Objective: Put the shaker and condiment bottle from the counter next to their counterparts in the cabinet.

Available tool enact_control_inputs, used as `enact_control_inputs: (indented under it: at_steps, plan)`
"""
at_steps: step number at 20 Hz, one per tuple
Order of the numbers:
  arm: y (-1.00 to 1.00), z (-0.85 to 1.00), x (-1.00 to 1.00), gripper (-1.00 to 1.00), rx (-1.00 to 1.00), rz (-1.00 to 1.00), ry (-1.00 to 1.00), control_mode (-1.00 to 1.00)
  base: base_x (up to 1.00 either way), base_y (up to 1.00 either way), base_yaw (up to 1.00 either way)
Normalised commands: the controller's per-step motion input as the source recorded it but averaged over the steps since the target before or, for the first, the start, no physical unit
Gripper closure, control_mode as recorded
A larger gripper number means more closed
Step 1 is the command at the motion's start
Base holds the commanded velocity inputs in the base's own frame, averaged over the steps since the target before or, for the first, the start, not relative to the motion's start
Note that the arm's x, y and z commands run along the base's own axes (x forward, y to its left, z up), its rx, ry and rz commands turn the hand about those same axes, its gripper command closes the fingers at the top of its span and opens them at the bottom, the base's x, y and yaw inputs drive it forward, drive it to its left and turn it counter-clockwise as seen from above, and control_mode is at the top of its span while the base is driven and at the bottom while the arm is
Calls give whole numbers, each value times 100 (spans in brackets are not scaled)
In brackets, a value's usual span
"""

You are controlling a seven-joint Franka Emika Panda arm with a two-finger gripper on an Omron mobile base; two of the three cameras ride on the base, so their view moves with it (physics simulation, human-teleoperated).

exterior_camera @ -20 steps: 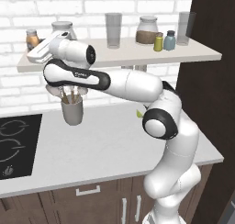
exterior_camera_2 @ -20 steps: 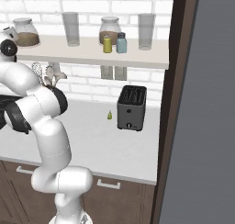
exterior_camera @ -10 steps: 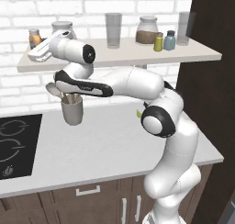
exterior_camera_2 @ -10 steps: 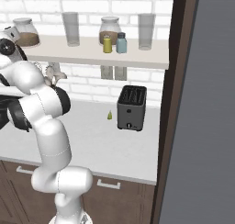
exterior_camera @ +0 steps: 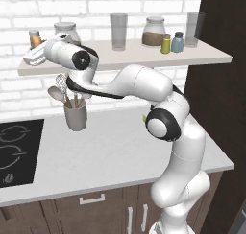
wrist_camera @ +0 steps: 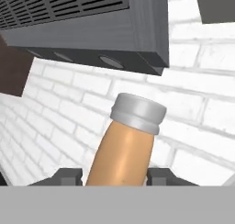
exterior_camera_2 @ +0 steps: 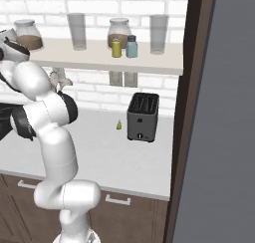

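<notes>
Bottle (wrist_camera: 123, 149) looks pinched between the hand's (exterior_camera: 34, 56) fingers (wrist_camera: 69, 176) at the shelf's (exterior_camera: 139, 61) left end, so a clumsy release could tip it off.

A: The condiment bottle (wrist_camera: 121, 159) is showing peach-orange, and it is wearing a pale grey ribbed cap.
B: The cabinet (exterior_camera: 144, 59) is glowing pale beige against white brick with light grey joints.
A: The shaker (exterior_camera_2: 116, 49) is looking olive-yellow beside a blue-grey shaker (exterior_camera_2: 131, 47) with a dark cap.
B: The glass jars (exterior_camera: 154, 32) are showing brown filling under grey lids.
A: The counter (exterior_camera: 120, 156) is reading pale grey-white over dark wood drawers (exterior_camera: 96, 211) with white handles.
B: The cooktop (exterior_camera: 17, 151) is showing black with thin pale rings, the toaster (exterior_camera_2: 142, 117) is looking dark grey, and the utensil cup (exterior_camera: 76, 117) is looking grey.
</notes>
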Motion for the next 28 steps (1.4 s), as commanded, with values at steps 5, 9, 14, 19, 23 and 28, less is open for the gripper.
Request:
enact_control_inputs:
  at_steps: [5,9,14,19,23,28]
  plan:
    - [10,-15,9,100,0,-12,0,-100,0,0,0]
    - [0,-8,17,100,0,-13,0,-100,0,0,0]
    - [0,-3,32,100,0,-14,3,-100,0,0,0]
    - [0,-6,40,100,0,-13,4,-100,0,0,0]
    - [0,-24,42,100,0,-7,2,-100,0,0,0]
    - [0,-36,28,100,2,-2,0,-100,0,0,0]
